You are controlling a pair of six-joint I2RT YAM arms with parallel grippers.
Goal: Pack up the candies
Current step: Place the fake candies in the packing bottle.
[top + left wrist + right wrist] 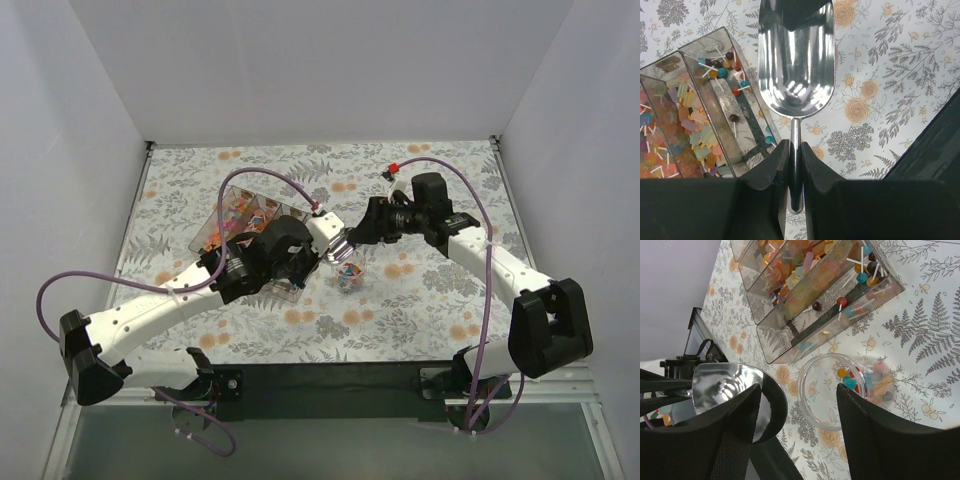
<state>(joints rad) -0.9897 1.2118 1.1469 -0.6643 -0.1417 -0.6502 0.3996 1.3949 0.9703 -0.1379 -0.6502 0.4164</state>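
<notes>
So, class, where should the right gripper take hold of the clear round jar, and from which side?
Likely across the clear jar's curved wall, just below the rim, from the right gripper's side: its open fingers are up above it. That leaves the mouth free for the scoop.

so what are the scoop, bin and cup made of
Scoop: polished metal, likely steel, judging by the mirror reflections.
Bin: clear rigid plastic, perhaps acrylic; candies show through its walls.
Cup: clear plastic by the look; the tablecloth print is visible through it.
</notes>
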